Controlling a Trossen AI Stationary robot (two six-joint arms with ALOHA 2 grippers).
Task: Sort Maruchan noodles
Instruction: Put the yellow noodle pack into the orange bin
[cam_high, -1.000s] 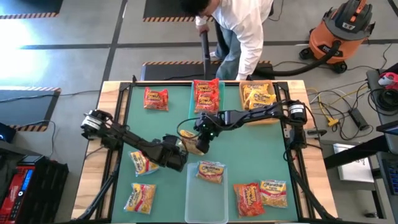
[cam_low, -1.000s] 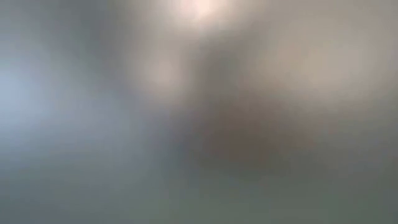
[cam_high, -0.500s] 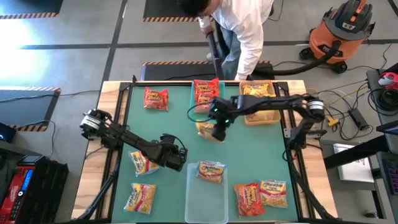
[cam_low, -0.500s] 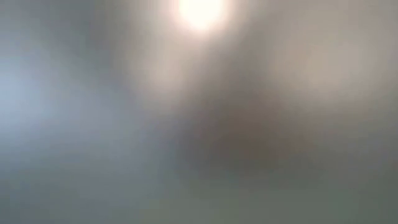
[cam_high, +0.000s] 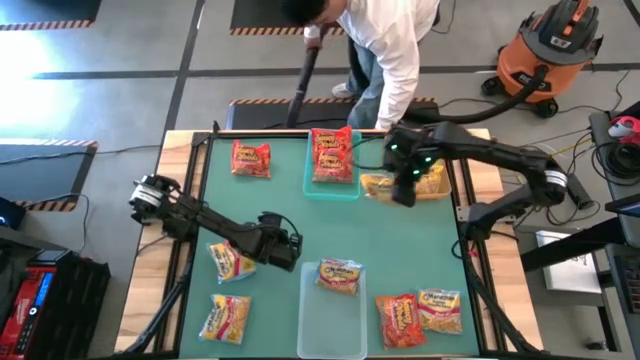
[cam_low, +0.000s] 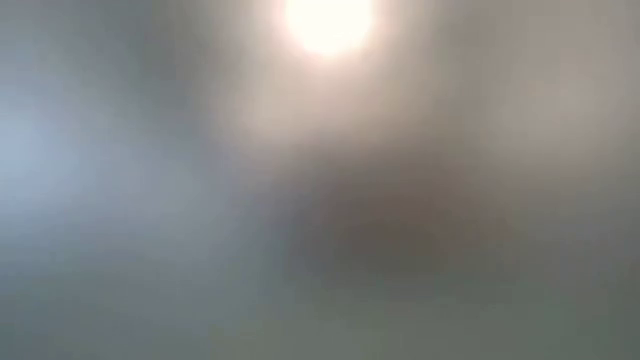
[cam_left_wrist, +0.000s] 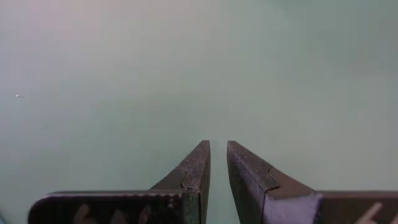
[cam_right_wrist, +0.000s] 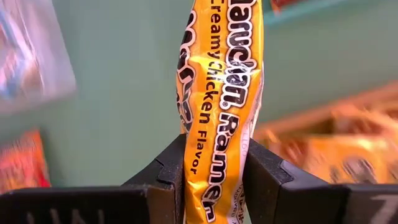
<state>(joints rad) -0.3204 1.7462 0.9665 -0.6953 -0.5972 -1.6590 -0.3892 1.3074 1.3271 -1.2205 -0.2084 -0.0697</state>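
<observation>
A yellow Creamy Chicken packet (cam_right_wrist: 221, 106) is pinched edge-on in the right hand (cam_right_wrist: 214, 180), a dark finger (cam_right_wrist: 163, 177) tight against each face. From above, that right hand (cam_high: 405, 187) hangs over the near edge of the tan bin (cam_high: 440, 190), where more yellow packets (cam_high: 430, 165) lie. Just beside it, the teal bin (cam_high: 310, 180) holds red packets (cam_high: 332, 155). Another red packet (cam_high: 251, 158) lies loose on the green surface (cam_high: 400, 250) at the far left. Nearer the front, the clear bin (cam_high: 330, 320) carries one yellow-orange packet (cam_high: 339, 275), with loose packets on either side. The left hand (cam_high: 285, 245) sits low over bare surface mid-left, its fingers (cam_left_wrist: 196, 168) nearly shut on nothing. Beyond the surface a person (cam_high: 385, 45) in a white shirt bends over.
</observation>
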